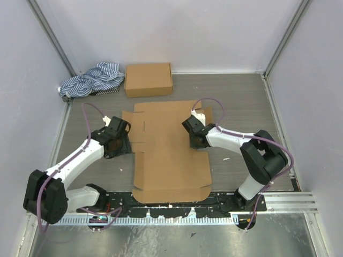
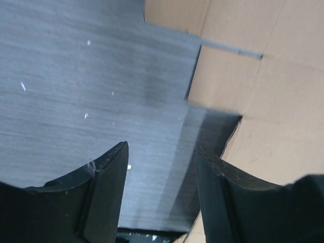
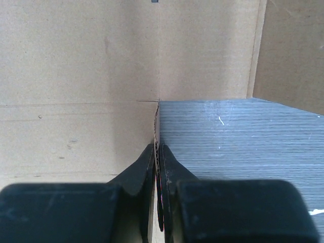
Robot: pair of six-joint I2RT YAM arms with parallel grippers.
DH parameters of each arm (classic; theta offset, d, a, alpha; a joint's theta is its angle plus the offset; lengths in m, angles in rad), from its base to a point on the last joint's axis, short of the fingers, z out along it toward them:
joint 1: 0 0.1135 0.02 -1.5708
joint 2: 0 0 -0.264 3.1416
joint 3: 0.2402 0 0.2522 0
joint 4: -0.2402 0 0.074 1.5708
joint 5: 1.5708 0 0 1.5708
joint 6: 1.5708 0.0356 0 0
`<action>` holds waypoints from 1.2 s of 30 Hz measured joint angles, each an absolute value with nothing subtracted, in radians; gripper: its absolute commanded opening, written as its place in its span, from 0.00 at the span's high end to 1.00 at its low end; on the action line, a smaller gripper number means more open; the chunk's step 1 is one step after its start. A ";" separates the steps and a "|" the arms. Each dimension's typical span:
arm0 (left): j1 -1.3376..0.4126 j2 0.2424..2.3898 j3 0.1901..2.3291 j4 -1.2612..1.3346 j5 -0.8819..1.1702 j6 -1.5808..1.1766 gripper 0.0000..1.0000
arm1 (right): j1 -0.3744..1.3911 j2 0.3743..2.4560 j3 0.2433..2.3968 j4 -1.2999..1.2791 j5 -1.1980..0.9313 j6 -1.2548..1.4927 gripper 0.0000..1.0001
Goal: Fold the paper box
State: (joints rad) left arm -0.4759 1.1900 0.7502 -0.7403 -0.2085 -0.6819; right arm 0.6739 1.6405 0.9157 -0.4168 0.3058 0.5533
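Observation:
A flat, unfolded brown cardboard box blank (image 1: pixel 169 152) lies on the grey table between my two arms. My right gripper (image 1: pixel 194 140) sits at the blank's right side and is shut on a side flap edge (image 3: pixel 158 121), the thin cardboard pinched between both fingers. My left gripper (image 1: pixel 119 140) is at the blank's left edge; in the left wrist view it (image 2: pixel 162 167) is open and empty over bare table, with the cardboard (image 2: pixel 263 101) just to its right.
A folded brown cardboard box (image 1: pixel 148 79) stands at the back. A striped blue-and-white cloth (image 1: pixel 91 79) lies at the back left. Grey walls close in both sides; a metal rail (image 1: pixel 177 211) runs along the near edge.

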 measured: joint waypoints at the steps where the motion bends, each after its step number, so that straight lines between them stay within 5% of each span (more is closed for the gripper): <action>1: -0.455 1.195 0.748 -0.719 -0.197 -0.675 0.38 | 0.674 1.635 0.910 -0.416 0.306 0.553 0.87; 17: -0.388 1.481 0.774 -0.461 -0.013 -0.546 0.40 | 0.673 1.621 0.895 -0.414 0.295 0.551 0.87; 36: -0.386 1.513 0.812 -0.425 0.054 -0.532 0.48 | 0.672 1.621 0.899 -0.422 0.289 0.543 0.85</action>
